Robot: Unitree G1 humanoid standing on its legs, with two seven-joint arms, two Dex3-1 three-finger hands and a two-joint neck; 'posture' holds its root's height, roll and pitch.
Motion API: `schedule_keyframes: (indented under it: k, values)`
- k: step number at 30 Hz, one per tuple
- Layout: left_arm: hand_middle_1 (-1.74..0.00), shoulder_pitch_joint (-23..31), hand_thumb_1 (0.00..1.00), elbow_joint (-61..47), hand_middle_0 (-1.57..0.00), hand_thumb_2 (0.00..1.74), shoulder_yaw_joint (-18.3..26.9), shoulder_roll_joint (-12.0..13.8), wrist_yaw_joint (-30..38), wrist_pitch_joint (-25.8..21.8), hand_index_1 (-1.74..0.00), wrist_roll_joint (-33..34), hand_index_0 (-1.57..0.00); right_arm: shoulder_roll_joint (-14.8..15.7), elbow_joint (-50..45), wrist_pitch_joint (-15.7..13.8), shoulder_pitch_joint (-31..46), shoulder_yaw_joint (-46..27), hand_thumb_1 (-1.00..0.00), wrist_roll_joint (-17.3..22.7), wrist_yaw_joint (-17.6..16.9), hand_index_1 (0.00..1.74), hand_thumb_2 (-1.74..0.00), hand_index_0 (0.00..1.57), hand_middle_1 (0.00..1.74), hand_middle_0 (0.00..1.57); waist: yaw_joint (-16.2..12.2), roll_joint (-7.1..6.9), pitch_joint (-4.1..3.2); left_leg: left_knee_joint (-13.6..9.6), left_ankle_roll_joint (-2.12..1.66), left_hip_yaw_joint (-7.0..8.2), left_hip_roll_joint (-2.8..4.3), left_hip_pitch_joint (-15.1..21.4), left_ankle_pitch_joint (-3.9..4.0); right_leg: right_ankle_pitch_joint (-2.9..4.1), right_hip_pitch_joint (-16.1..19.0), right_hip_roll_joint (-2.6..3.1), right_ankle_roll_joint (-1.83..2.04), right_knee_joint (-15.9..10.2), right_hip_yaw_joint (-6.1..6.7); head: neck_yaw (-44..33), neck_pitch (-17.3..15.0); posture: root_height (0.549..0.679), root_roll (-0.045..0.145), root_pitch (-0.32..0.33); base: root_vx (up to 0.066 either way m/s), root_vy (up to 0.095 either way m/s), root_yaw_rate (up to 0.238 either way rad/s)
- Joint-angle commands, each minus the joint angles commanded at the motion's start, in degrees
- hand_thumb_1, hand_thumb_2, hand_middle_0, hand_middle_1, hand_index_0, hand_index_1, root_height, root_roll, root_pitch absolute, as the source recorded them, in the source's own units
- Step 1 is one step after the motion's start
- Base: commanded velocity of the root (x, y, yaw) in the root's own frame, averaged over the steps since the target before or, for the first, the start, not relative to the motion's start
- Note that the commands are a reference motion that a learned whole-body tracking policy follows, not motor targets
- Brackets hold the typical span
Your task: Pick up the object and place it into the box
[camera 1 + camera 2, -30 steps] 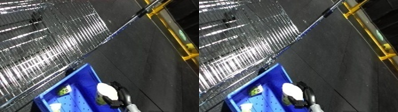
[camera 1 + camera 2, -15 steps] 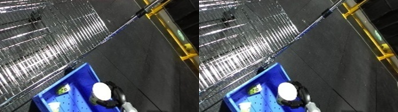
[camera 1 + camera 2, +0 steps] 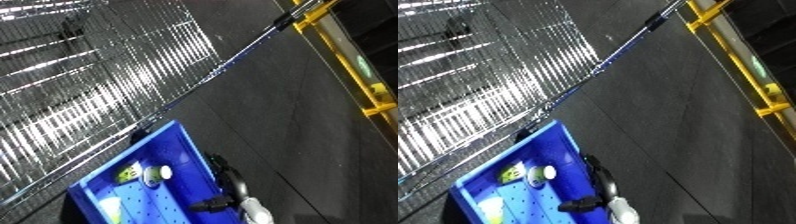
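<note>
Bottle (image 3: 153,173) lies in the blue bin (image 3: 182,150), right hand (image 3: 233,186) at its rim, fingers open, next move retreating

1 blue bin (image 3: 182,150) | 3 objs inside (image 3: 157,173) | 1 wire rack (image 3: 98,95) | 1 hand (image 3: 233,192)

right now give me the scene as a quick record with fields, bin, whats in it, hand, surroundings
bin: blue bin, open top, at the lower left of the view
contents: a small bottle with a white cap, a yellow-green package and a pale item, lying on the bin floor
right hand: black hand at the bin's right rim, holding nothing that shows; finger pose unclear
left hand: not visible
left of bin: wire shelf rack
floor: dark floor
far right: yellow railing
</note>
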Motion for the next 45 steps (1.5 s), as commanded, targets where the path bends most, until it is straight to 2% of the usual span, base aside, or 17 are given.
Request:
schedule_keyframes:
  k: [2,5,8,10,12,17,21,26,31,37,45]
  values:
    - [0.0,-0.22,0.0,-0.28,0.0,0.0,0.35,0.3,0.24,0.56,0.0,0.43,0.0,0.97,-0.65,0.24,0.71,0.21,0.0,0.52,2.43,0.0,0.0,0.0,0.0,0.0,0.4,-0.32,-0.03,-0.19,-0.08,-0.32,0.05,0.28,0.22,-0.35,0.36,-0.14,-0.09,0.33,-0.08,-8.81,-1.31,0.647,0.077,0.044,-0.031,-0.069,0.141]
    - [0.0,-1.52,0.0,-0.85,0.0,0.0,0.88,1.33,1.13,1.76,0.0,0.36,0.0,2.54,-2.34,0.58,1.54,0.95,0.0,0.94,4.91,0.0,0.0,0.0,0.0,0.0,0.83,-1.07,-0.14,-0.83,-0.19,-0.5,0.24,0.54,0.7,-0.25,0.64,-0.32,0.04,-0.19,-0.29,-16.62,-1.3,0.648,0.076,0.047,-0.052,-0.084,0.128]
    - [0.0,-3.1,0.0,-0.38,0.0,0.0,1.36,1.95,1.55,1.83,0.0,0.54,0.0,4.35,-4.51,1.08,1.96,2.56,0.0,0.14,6.34,0.0,0.0,0.0,0.0,0.0,1.05,-1.91,-0.27,-1.35,-0.38,-0.76,0.59,0.41,1.24,-0.12,0.76,-0.18,0.15,-0.81,-0.69,-23.56,1.19,0.649,0.074,0.052,-0.049,-0.077,0.111]
    - [0.0,-3.75,0.0,0.07,0.0,0.0,1.63,2.13,1.52,1.6,0.0,0.81,0.0,5.37,-5.75,1.54,2.05,3.75,0.0,-0.99,7.09,0.0,0.0,0.0,0.0,0.0,1.23,-2.35,-0.28,-1.48,-0.48,-1.01,0.88,0.27,1.54,-0.22,0.85,-0.05,0.15,-0.91,-0.96,-26.75,5.21,0.649,0.071,0.053,-0.022,-0.061,0.079]
    - [0.0,-3.89,0.0,0.04,0.0,0.0,1.96,2.33,1.23,1.8,0.0,1.05,0.0,5.96,-7.01,2.32,2.08,4.72,0.0,-1.59,7.67,0.0,0.0,0.0,0.0,0.0,1.45,-2.65,-0.28,-1.58,-0.5,-1.13,1.18,0.03,1.88,-0.36,0.76,0.11,0.13,-0.84,-1.15,-29.75,7.43,0.648,0.068,0.056,-0.025,-0.041,0.043]
    - [0.0,-4.48,0.0,0.17,0.0,0.0,2.35,2.97,0.33,2.91,0.0,1.53,0.0,7.06,-7.99,4.77,1.84,6.57,0.0,-2.15,10.03,0.0,0.0,0.0,0.0,0.0,2.33,-3.19,-0.35,-1.81,-0.69,-1.54,1.8,-1.21,3.05,-0.45,0.34,0.32,0.22,-0.75,-1.92,-35.13,7.8,0.648,0.06,0.065,-0.049,-0.045,0.068]
    - [0.0,-5.52,0.0,1.21,0.0,0.0,2.18,3.4,-1.09,2.49,0.0,1.53,0.0,8.22,-6.28,5.49,1.17,7.43,0.0,-1.2,10.51,0.0,0.0,0.0,0.0,0.0,3.28,-3.36,-0.29,-2.2,-0.78,-2.25,2.08,-1.31,3.69,-0.59,0.75,-0.09,0.42,-0.62,-2.68,-40.24,8.36,0.648,0.056,0.063,-0.018,-0.05,0.156]
    - [0.0,-6.99,0.0,1.44,0.0,0.0,1.53,3.83,-1.77,1.44,0.0,2.08,0.0,9.86,-5.83,6.04,1.2,7.67,0.0,0.65,8.31,0.0,0.0,0.0,0.0,0.0,4.34,-3.49,-0.19,-2.51,-0.79,-2.76,1.99,-1.79,4.33,-0.39,0.95,-0.72,0.7,-0.9,-3.65,-47.88,8.93,0.649,0.054,0.065,-0.02,-0.057,0.277]
    - [0.0,-7.68,0.0,1.66,0.0,0.0,1.11,4.55,-1.72,1.43,0.0,2.87,0.0,11.18,-5.97,7.22,1.44,8.37,0.0,1.7,5.75,0.0,0.0,0.0,0.0,0.0,5.51,-3.76,-0.24,-1.85,-0.67,-3.45,1.55,-2.57,4.3,-0.08,1.28,-1.18,0.76,-1.65,-4.4,-55.39,7.97,0.65,0.054,0.067,0.003,-0.048,0.234]
    - [0.0,-7.93,0.0,2.17,0.0,0.0,1.18,5.23,-2.1,1.22,0.0,3.44,0.0,12.57,-4.99,7.7,1.56,9.76,0.0,2.58,4.92,0.0,0.0,0.0,0.0,0.0,6.77,-4.84,0.01,-0.36,-0.26,-3.94,1.35,-3.36,3.54,-0.01,1.48,-1.4,0.7,-1.7,-5.13,-61.32,6.44,0.65,0.049,0.066,0.023,-0.037,0.117]
    - [0.0,-7.24,0.0,2.33,0.0,0.0,1.73,5.65,-2.27,-0.03,0.0,3.26,0.0,14.09,-2.78,7.82,1.84,10.94,0.0,2.87,5.13,0.0,0.0,0.0,0.0,0.0,8.07,-6.07,0.45,0.98,-0.02,-4.38,1.52,-3.8,2.73,-0.81,1.79,-1.62,0.47,-0.5,-5.79,-66.58,4.35,0.648,0.043,0.059,0.03,-0.006,0.051]
